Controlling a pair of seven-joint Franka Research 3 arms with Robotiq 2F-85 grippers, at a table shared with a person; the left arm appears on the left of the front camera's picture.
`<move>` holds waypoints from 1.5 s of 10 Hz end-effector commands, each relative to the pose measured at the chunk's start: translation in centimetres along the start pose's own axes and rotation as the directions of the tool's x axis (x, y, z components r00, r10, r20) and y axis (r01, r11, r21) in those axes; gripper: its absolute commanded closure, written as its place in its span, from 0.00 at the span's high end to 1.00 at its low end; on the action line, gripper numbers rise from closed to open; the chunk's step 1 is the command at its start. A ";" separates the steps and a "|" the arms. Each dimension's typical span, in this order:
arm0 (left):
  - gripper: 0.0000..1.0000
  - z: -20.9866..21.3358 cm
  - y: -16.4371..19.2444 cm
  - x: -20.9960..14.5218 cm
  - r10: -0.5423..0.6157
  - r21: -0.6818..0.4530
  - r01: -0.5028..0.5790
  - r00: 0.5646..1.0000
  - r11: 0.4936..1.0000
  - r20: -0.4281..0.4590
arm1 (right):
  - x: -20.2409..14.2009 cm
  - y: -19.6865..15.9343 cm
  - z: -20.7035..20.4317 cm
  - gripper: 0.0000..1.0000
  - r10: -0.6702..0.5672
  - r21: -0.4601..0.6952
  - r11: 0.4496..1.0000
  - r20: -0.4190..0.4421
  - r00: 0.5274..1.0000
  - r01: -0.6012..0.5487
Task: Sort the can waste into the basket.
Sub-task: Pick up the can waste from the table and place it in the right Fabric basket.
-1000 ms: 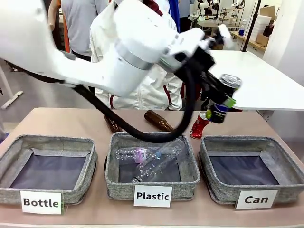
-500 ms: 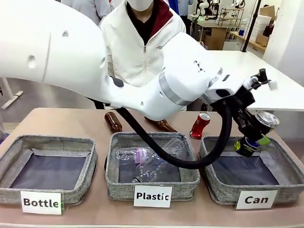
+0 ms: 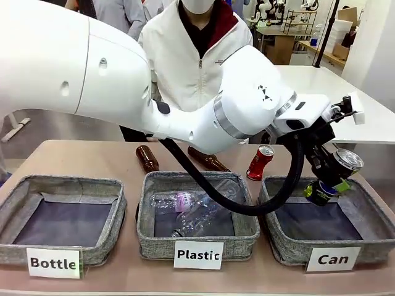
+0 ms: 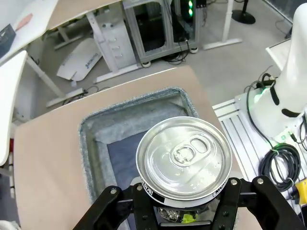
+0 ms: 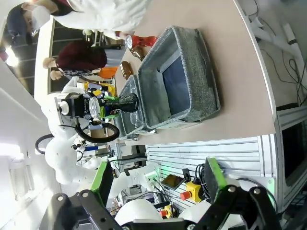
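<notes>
My left gripper (image 3: 330, 179) is shut on the dark blue can (image 3: 345, 161) and holds it tilted just above the far part of the basket (image 3: 315, 222) marked "Can". In the left wrist view the can's silver top (image 4: 183, 158) sits between the black fingers, with the grey basket (image 4: 91, 143) underneath. The dented red can (image 3: 260, 162) stands on the table behind that basket. My right gripper (image 5: 158, 179) hangs open off the table's end, nothing between its green pads. From there the basket (image 5: 192, 72), the held can (image 5: 120, 103) and the red can (image 5: 139, 42) show farther off.
The middle basket (image 3: 154, 243) marked "Plastic" holds clear plastic bottles (image 3: 185, 203). A bare basket (image 3: 105, 246) marked "Bottle" sits at the left. Two brown glass bottles (image 3: 147, 158) (image 3: 207, 158) lie behind them. A person in a white jacket (image 3: 191, 68) stands at the far side.
My left gripper carried the blue can from above the red can to the right and down over the "Can" basket. In the last half second it barely shifted.
</notes>
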State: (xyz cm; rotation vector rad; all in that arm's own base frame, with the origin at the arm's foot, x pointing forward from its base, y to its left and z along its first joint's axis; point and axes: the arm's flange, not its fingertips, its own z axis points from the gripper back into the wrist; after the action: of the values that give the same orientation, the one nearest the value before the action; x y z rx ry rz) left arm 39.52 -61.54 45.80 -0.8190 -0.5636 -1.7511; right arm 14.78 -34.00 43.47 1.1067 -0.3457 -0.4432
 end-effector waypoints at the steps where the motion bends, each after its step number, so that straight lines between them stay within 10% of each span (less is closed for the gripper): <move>1: 1.00 0.3 0.2 1.0 0.014 -0.027 -0.014 1.000 1.000 0.001 | -0.3 0.1 -0.2 1.00 0.006 -0.007 1.000 0.016 1.000 -0.006; 8: 1.00 2.9 -0.1 0.6 0.057 -0.041 -0.057 0.998 0.998 -0.006 | -0.3 0.1 -0.2 1.00 0.006 -0.007 1.000 0.016 1.000 -0.006; 10: 1.00 10.2 -3.8 0.0 0.218 -0.149 -0.219 0.976 0.964 -0.024 | 0.0 0.1 0.0 1.00 0.002 0.000 1.000 0.001 1.000 -0.002; 15: 1.00 34.3 -13.4 -11.7 0.461 -0.066 -0.456 0.871 0.887 0.169 | -0.1 10.4 -15.7 1.00 0.186 0.108 0.980 -0.227 0.956 -0.165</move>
State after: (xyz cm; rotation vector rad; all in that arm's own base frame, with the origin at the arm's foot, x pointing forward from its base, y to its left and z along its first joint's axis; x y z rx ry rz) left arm 39.43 -30.97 61.90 -1.0474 -0.4199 -1.3037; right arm 22.81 -21.36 45.61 1.1636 -0.2429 -0.1532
